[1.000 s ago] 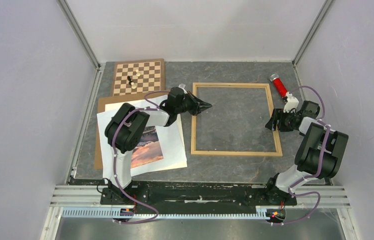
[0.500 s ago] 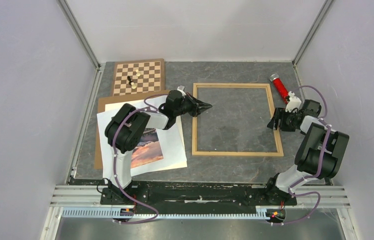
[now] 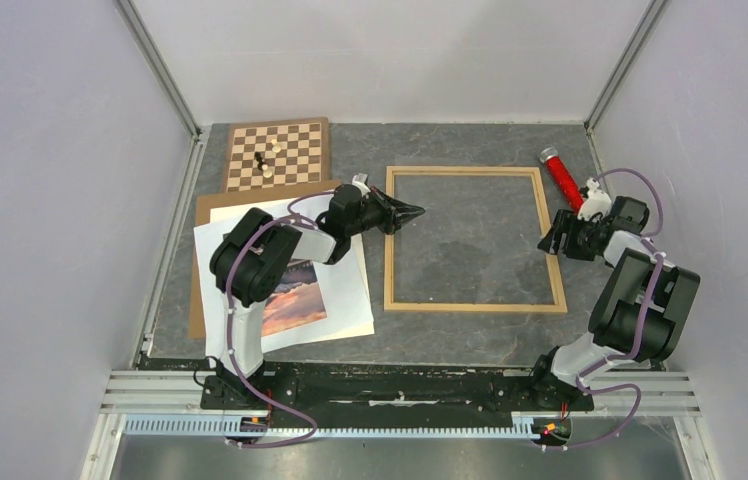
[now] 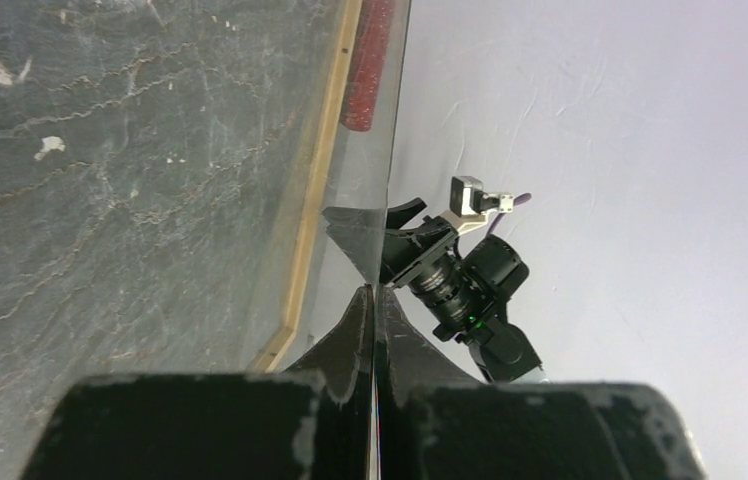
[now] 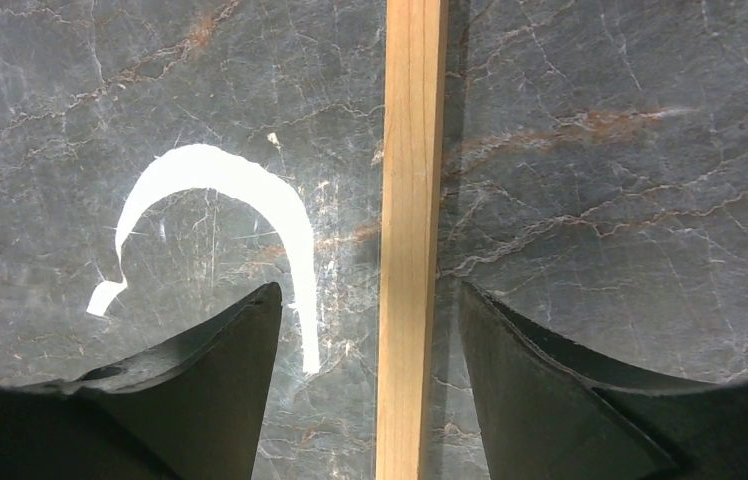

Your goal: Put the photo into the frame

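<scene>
1. The left pincer [image 3: 408, 212]: fingers pressed together, tips past the left rail, over the opening of the frame [image 3: 470, 306]. Whether anything thin is nipped between them cannot be told.
2. The right pincer [image 5: 368, 292]: jaws parted and holding nothing. They straddle the frame's right rail, which runs lengthwise between the fingers with a gap on either side.
3. The frame: flat on the table [image 3: 450, 340], which shows grey through its opening. It spans from just under the left pincer's fingers across to the right pincer.
4. The photo [image 3: 300, 300]: outside the frame, on white sheets [image 3: 350, 290]. It lies behind the left pincer, back along that arm toward its base, and is partly covered by the arm. Its long axis runs roughly near-to-far, crosswise to the way the left pincer points.
5. Judgement: the left arm is much the nearer, since the right pincer sits well apart across the whole frame. The pickup likely calls for the left pincer to back toward its base, open, and approach a free edge of the photo.
</scene>
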